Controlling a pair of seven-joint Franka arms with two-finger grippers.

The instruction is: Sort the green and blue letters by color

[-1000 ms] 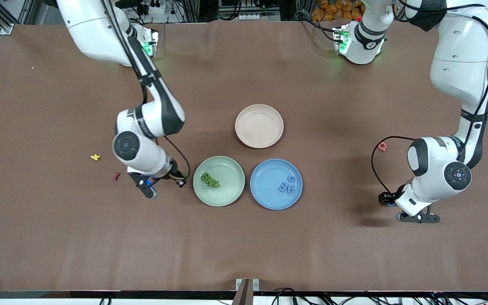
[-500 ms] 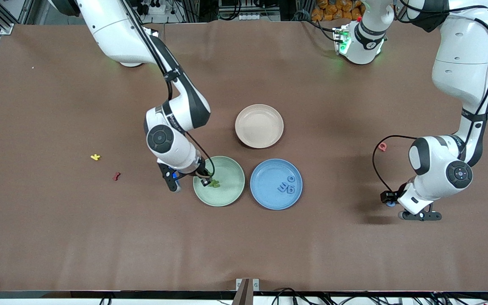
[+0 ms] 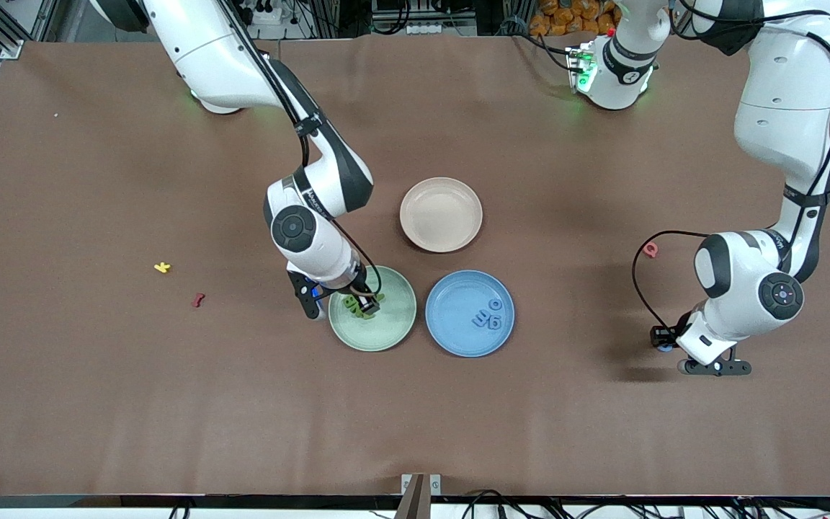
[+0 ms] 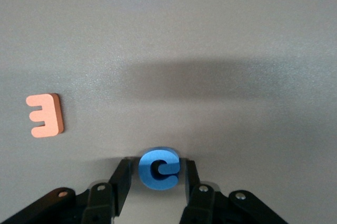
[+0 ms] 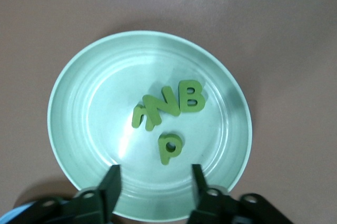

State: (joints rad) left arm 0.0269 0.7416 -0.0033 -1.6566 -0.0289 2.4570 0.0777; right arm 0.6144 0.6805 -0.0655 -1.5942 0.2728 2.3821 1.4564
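Note:
Four green letters [image 5: 171,109] lie in the green plate [image 5: 73,103], partly hidden under my right hand in the front view, where the green plate [image 3: 393,328] sits beside the blue plate [image 3: 451,339]. My right gripper [image 5: 155,181] hangs open over that plate, nothing between its fingers [image 5: 112,179]. Three blue letters [image 3: 488,316] lie in the blue plate. A blue letter C [image 4: 159,167] lies on the table toward the left arm's end. My left gripper [image 4: 157,167] is low around it, one finger on each side with a thin gap.
A pale pink plate [image 3: 441,214] stands empty, farther from the front camera than the two coloured plates. An orange letter [image 4: 46,115] lies near the blue C. A pink letter [image 3: 650,249], a yellow letter [image 3: 162,267] and a dark red letter [image 3: 198,300] lie loose on the table.
My right arm swung from beside the green plate to over it and opened; a green letter now lies in the plate. My left gripper's fingers narrowed around the blue C.

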